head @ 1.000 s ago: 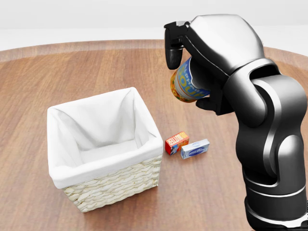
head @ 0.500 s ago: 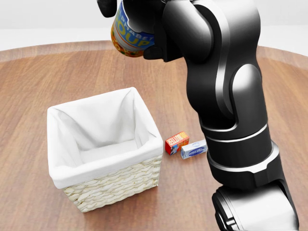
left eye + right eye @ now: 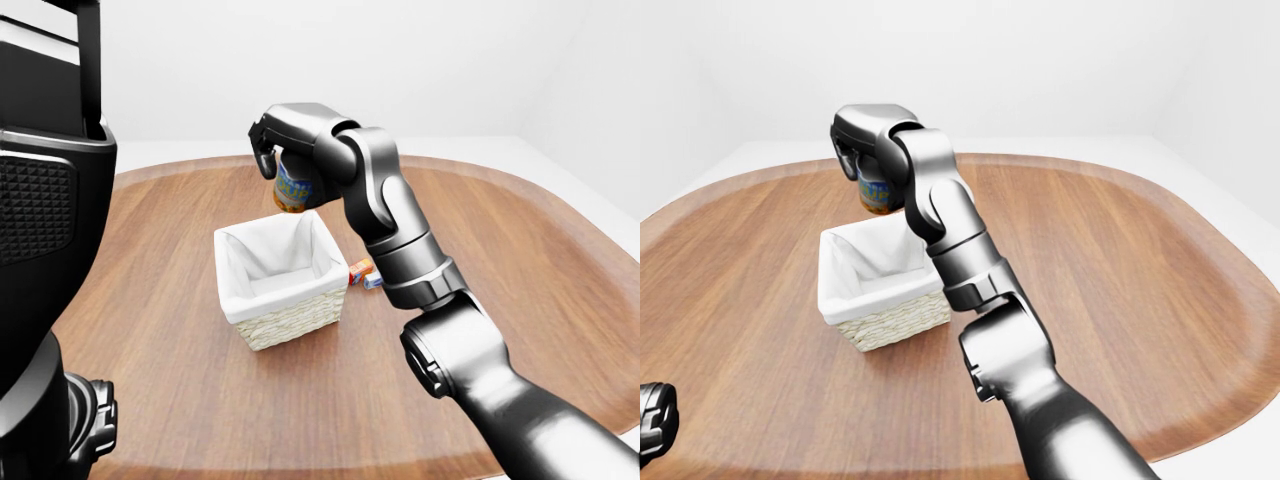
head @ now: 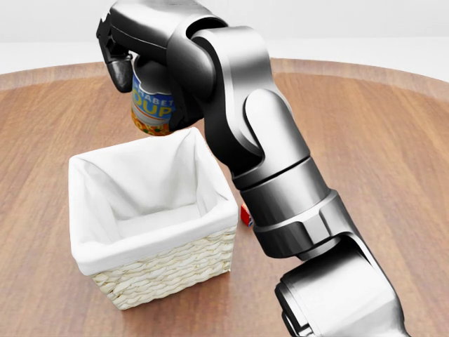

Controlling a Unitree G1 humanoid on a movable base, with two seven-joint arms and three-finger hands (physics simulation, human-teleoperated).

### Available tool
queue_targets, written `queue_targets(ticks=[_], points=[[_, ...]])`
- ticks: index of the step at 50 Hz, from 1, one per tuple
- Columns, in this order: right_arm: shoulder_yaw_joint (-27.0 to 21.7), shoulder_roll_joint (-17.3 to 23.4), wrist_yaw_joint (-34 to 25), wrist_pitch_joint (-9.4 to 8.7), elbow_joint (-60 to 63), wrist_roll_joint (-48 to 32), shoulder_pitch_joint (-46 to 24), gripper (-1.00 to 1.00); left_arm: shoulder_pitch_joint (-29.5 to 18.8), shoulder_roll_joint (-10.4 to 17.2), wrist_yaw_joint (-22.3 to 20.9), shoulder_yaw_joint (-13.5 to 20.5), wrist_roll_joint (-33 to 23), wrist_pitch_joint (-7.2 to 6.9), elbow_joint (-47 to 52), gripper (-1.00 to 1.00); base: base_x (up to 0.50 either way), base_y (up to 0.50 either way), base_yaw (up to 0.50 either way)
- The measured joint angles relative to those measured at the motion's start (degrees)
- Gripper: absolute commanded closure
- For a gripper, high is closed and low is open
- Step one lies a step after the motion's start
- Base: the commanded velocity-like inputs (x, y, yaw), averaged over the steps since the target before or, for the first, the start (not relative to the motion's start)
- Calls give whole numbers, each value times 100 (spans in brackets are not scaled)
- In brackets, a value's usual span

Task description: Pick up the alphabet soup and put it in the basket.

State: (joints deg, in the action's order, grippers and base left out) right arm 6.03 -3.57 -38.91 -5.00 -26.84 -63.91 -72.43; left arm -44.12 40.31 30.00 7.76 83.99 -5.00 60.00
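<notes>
The alphabet soup, a blue-and-yellow labelled can (image 4: pixel 151 105), has swung across to the white-lined wicker basket's (image 4: pixel 158 270) far rim. Your right hand (image 4: pixel 133 42) grips it with fingers closed; lower, then release.

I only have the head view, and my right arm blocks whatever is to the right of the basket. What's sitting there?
Observer: The left-eye view shows a red box and a blue-and-white box lying close together on the table, just right of the basket.
Operator: Is the can low enough to be inside the basket?
Observer: No. In the right-eye view the alphabet soup, gripped by the right hand, hangs above the basket's far rim, none of it below the rim.
Operator: Is it centred over the opening?
Observer: Not from here; both eye views put it by the far edge.
</notes>
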Motion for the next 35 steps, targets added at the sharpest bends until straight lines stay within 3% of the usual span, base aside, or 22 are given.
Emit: queue_targets(ticks=[15, 35], points=[[132, -327, 565, 0, -1458, 51, -303, 94, 72, 14, 0, -129, -219, 0, 0, -100, 0, 0, 0], [134, -446, 1478, 0, -2991, 151, -721, 92, 40, -4, 0, -108, -147, 0, 0, -100, 0, 0, 0]])
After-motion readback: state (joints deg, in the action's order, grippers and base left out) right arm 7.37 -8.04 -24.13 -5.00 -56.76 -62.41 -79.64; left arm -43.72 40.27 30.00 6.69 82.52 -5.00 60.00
